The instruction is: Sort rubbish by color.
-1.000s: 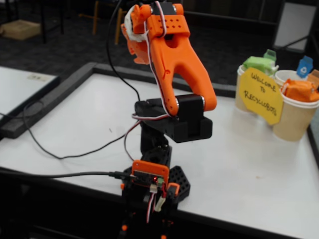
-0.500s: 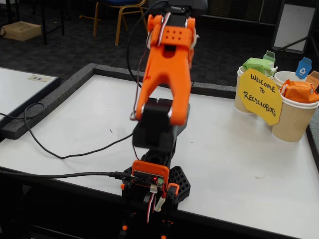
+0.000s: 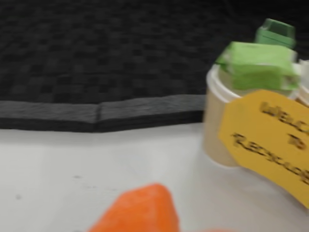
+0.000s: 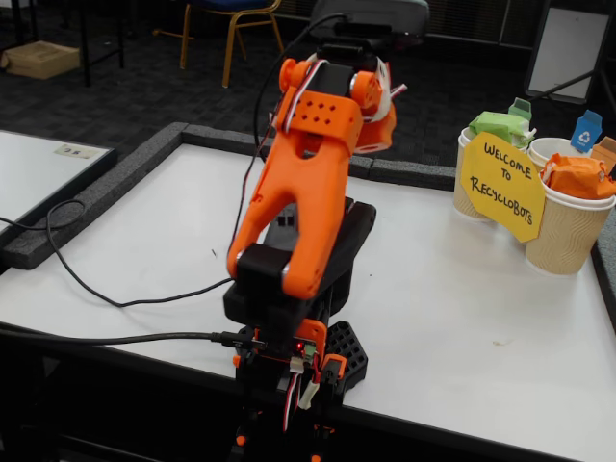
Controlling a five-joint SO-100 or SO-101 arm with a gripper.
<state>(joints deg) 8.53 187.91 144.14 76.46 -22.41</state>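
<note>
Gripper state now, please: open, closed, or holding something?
Gripper: cannot be told; only one blurred orange fingertip shows in the wrist view, nothing visibly held.

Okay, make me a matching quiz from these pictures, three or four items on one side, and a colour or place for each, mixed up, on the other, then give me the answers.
Things:
1. green lump
2. orange lump
3. welcome sign
4. black cable

Places or colours:
A. yellow, fixed in front of the cups
B. lying across the white table, left of the arm in the fixed view
C. on top of the smooth cup farthest back
D. in the ribbed brown cup nearest the table's right edge

Pairs: 1-C, 2-D, 3-A, 4-B
</note>
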